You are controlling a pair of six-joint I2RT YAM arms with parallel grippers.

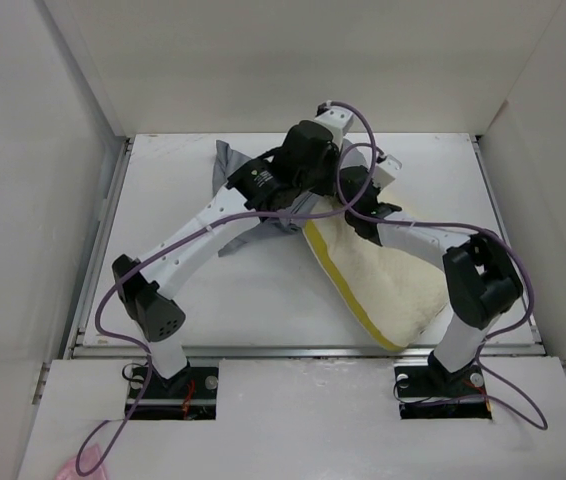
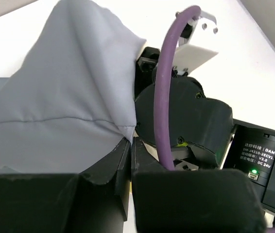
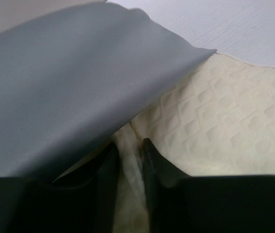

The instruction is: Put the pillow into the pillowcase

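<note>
A white bench (image 1: 213,300) carries the pillow (image 1: 388,285), a thick cream slab with a quilted diamond weave, rounded corners and a bright yellow band along one edge, lying at a slant. At the pillow's far end sits the pillowcase (image 2: 64,97), plain grey cloth, soft and smooth, gathered in loose folds, with one flap draped over the pillow's corner. The left tool (image 2: 130,150), black and blocky, is clenched on a corner of the pillowcase just beside that end of the pillow, and the cloth rises from it in a peak. The right tool (image 3: 128,153) pinches the pillow's cream cover between its narrow dark fingers, beneath the grey flap. A glossy purple cable (image 2: 164,97) curves in an arc near the pillow's far end.
</note>
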